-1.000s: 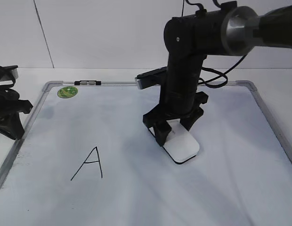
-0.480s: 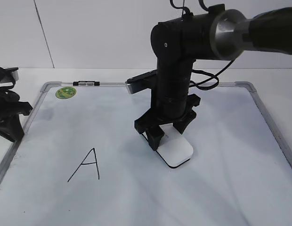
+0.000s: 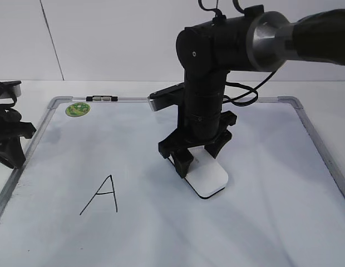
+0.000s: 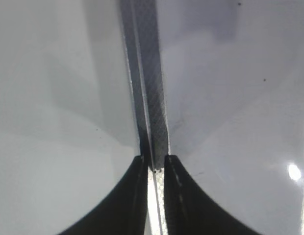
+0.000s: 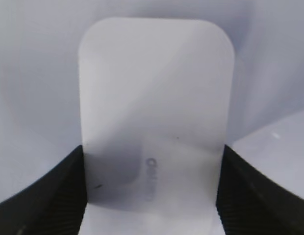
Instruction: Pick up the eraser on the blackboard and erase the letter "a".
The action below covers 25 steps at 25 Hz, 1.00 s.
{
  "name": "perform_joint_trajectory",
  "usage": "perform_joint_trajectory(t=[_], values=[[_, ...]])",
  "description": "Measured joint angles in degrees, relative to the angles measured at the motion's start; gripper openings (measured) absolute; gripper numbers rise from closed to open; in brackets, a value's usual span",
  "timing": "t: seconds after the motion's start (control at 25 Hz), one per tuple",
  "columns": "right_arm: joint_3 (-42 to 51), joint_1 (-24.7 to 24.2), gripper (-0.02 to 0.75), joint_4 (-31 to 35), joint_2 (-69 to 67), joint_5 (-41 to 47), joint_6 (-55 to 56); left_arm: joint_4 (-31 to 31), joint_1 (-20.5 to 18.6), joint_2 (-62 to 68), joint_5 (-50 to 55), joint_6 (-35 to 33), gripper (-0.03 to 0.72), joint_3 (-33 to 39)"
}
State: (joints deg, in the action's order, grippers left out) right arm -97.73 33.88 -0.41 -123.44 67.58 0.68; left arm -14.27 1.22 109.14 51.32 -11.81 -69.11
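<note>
The white eraser lies flat on the blackboard, near its middle. My right gripper stands upright over it, shut on its far end. In the right wrist view the eraser fills the gap between the black fingers of the right gripper, grey lettering up. My left gripper is at the board's left edge; in the left wrist view it is shut on the silver frame. No lowercase "a" shows; the arm and eraser hide part of the board.
A tall capital "A" is drawn at the board's front left. A round green sticker and a small black-and-white clip sit at the back left corner. White table and wall surround the board.
My right gripper slid the eraser to the left across the board a second ago, then stayed almost still. The board and the left gripper shifted slightly left too.
</note>
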Motion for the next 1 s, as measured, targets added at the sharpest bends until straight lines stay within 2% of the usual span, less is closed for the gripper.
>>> perform_joint_trajectory(t=[0.2,0.48,0.64,0.8,1.0], values=[[-1.1,-1.09,0.571,0.02,-0.34,0.91,1.13,0.0,0.0,0.0,0.0,0.0,0.087,0.0],[-2.35,-6.43,0.571,-1.87,-0.91,1.65,1.28,0.0,0.0,1.68,0.62,0.0,0.087,-0.74],[-2.35,-6.87,0.571,-1.89,-0.91,1.79,1.37,0.0,-0.11,1.9,1.13,0.0,0.087,-1.0],[-2.35,-5.03,0.571,-0.99,-0.91,1.79,0.21,-0.1,-0.11,1.9,1.27,0.0,0.087,-1.07],[-2.35,1.0,0.571,0.94,-1.0,1.79,-1.03,-0.1,-0.11,1.9,1.27,0.0,0.087,-1.07]])
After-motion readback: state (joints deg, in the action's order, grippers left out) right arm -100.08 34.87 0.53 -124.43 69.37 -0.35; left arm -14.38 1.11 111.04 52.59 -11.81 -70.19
